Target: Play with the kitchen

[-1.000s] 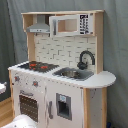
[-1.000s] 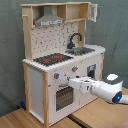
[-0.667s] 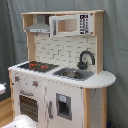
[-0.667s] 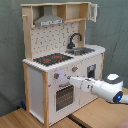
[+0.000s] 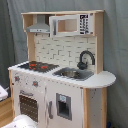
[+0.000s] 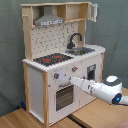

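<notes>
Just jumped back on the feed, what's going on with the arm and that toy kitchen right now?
The arm is reaching toward the front of the kitchen, its claw pointing at the knob panel just above the oven door in the second exterior view. I can't tell whether it touches a knob. Nothing sits on the hob or in the sink.

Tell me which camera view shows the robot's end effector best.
The second exterior view: the end effector reaches toward the knobs on the kitchen front, with the white arm behind it. The first exterior view shows only blurred white parts of the arm at its left and bottom edges.
</notes>
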{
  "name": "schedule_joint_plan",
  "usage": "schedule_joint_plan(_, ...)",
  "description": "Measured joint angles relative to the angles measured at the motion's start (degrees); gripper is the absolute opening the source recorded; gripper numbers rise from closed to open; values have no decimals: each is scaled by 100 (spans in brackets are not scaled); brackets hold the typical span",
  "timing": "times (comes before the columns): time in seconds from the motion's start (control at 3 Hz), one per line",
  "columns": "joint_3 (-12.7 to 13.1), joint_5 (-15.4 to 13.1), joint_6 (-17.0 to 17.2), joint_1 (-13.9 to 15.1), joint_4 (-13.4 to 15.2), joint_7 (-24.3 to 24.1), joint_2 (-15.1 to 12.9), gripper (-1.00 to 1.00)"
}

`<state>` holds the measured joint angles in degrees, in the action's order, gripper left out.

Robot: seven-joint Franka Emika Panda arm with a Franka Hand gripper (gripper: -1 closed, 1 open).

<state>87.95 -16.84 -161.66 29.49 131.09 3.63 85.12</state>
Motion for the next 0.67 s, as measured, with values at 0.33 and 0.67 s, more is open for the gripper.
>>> schedule_joint_plan(0.33, 152, -4, -39, 4, 65, -644, 26, 100)
schedule_joint_plan(0.67, 253, -4, -104, 24, 106, -1271, 65, 100)
